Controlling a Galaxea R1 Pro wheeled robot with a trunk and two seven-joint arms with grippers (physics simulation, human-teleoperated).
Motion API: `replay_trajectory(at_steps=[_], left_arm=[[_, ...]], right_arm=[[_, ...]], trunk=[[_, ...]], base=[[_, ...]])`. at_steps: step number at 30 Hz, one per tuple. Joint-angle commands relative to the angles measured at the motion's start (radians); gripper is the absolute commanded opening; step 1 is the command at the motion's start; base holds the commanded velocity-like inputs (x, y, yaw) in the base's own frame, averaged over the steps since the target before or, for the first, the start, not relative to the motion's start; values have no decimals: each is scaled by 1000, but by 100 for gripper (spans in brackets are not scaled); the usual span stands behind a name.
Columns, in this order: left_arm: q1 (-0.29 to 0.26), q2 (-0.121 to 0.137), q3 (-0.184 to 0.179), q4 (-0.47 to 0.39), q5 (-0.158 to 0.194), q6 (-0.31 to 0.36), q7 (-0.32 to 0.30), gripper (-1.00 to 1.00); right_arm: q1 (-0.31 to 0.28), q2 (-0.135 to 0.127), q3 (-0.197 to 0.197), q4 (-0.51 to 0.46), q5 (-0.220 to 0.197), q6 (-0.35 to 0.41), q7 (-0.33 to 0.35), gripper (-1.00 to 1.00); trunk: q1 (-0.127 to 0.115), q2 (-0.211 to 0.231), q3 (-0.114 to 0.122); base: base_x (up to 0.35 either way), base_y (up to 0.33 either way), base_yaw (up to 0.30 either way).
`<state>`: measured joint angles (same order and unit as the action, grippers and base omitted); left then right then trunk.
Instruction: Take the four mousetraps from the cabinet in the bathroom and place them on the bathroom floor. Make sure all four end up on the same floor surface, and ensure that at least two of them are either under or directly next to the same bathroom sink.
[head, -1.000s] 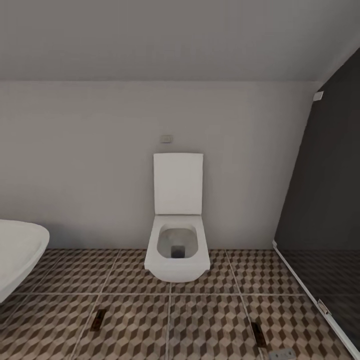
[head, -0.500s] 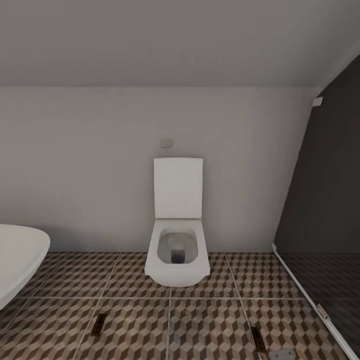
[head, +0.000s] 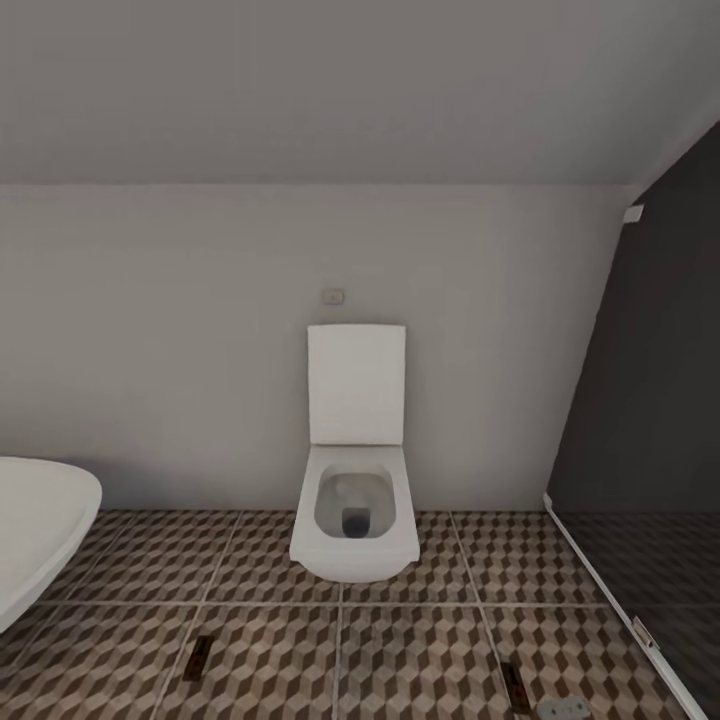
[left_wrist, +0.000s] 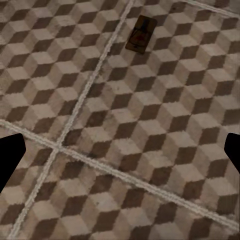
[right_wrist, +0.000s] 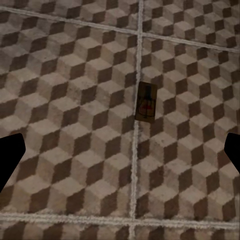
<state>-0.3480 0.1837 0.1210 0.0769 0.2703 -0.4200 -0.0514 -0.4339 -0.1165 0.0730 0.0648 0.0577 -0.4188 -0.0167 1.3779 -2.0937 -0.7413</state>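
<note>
Two mousetraps lie flat on the cube-patterned bathroom floor (head: 420, 660), one at the lower left (head: 197, 657) and one at the lower right (head: 515, 687) of the head view. In the left wrist view a mousetrap (left_wrist: 141, 34) lies well ahead of my left gripper (left_wrist: 120, 155), which is open and empty above the tiles. In the right wrist view a mousetrap (right_wrist: 146, 101) lies on a grout line just ahead of my right gripper (right_wrist: 120, 155), also open and empty. The cabinet is out of view.
A white square toilet (head: 355, 520) stands against the grey back wall, lid up. The rounded white sink (head: 40, 530) juts in at the left. A dark glass shower screen (head: 640, 420) closes the right side. A small grey plate (head: 565, 708) sits on the floor beside the right mousetrap.
The whole head view has slid slightly downward, so the camera has moved. The toilet, sink and mousetraps have kept their places relative to one another.
</note>
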Motion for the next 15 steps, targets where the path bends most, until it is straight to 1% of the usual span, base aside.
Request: replay_trajectory(at_steps=[1, 8, 13, 15], left_arm=[[-2, 0, 8, 4, 1, -6, -5, 100], [-2, -2, 8, 4, 1, -4, -6, 100], [-2, -17, 8, 4, 1, -4, -6, 100], [-2, -28, 8, 4, 1, -3, -6, 100]], right_arm=[[-2, 0, 7, 4, 2, -6, -2, 100], [-2, 0, 7, 4, 2, -6, -2, 100], [-2, 0, 7, 4, 2, -6, -2, 100], [-2, 0, 7, 4, 2, -6, -2, 100]], trunk=[[0, 0, -1], [0, 0, -1], [0, 0, -1], [0, 0, -1]], base=[[0, 0, 0], [0, 0, 0], [0, 0, 0], [0, 0, 0]])
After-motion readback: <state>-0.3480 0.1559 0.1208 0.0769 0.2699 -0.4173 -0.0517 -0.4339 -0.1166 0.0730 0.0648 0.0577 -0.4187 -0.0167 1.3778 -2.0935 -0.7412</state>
